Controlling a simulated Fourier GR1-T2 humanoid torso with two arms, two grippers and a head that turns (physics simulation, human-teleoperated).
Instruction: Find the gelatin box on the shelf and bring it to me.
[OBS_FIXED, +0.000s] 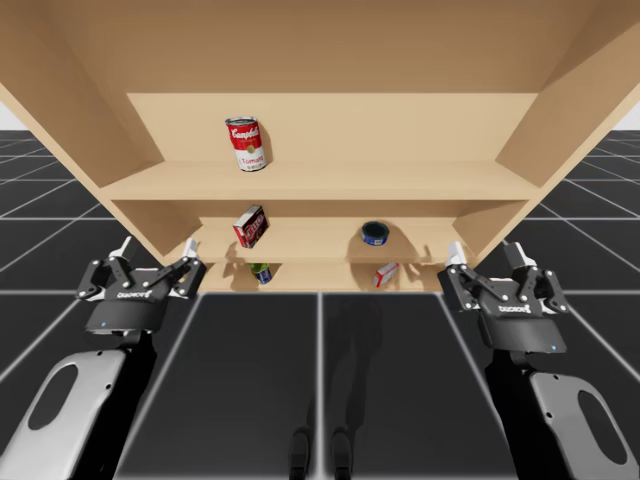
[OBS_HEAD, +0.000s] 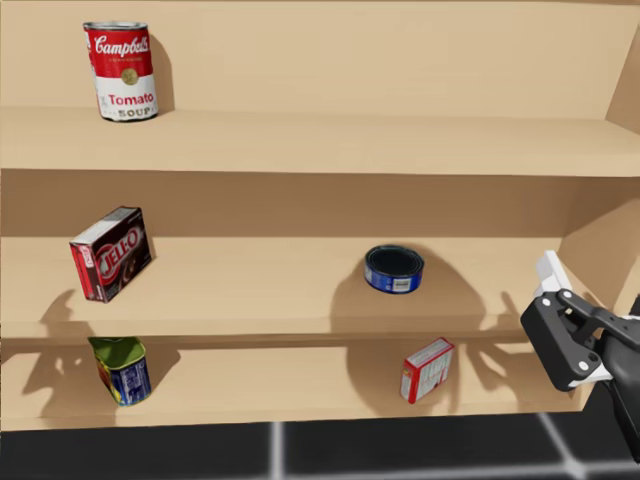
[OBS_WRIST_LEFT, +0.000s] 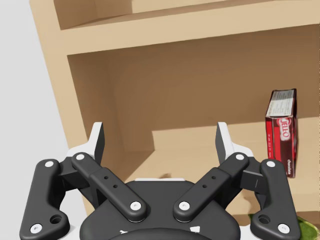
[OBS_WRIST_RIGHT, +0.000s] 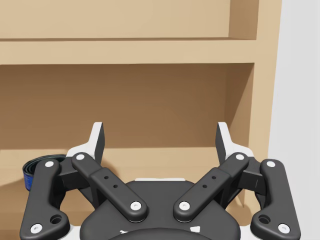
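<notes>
Both claws are spread wide with nothing in them. My left gripper (OBS_FIXED: 156, 250) sits at the lower left of the high view, in front of the shelf (OBS_FIXED: 320, 181), fingers well apart and touching nothing. My right gripper (OBS_FIXED: 487, 258) mirrors it at the lower right, just as wide open and also touching nothing. The left wrist view (OBS_WRIST_LEFT: 160, 137) and the right wrist view (OBS_WRIST_RIGHT: 160, 137) show the same thing: only bare shelf wood between the fingers.

The chocolate pudding box (OBS_HEAD: 110, 253) is dark red and sits on the middle board, left of centre in the head view, tipped at an angle. It has white lettering on its face and a pale end panel with small print. In the left wrist view the box (OBS_WRIST_LEFT: 281, 132) is ahead of the gripper, out past one finger, well apart from it.

A red and white can (OBS_HEAD: 121, 70) with a big printed label stands upright on the top board, upper left. A low blue can (OBS_HEAD: 394, 269) is on the middle board right of centre, and its edge also shows ahead of my right gripper. On the bottom board are a tilted green and blue can (OBS_HEAD: 122, 370) at the left and the small red and white gelatin box (OBS_HEAD: 427, 369) leaning at the right.
</notes>
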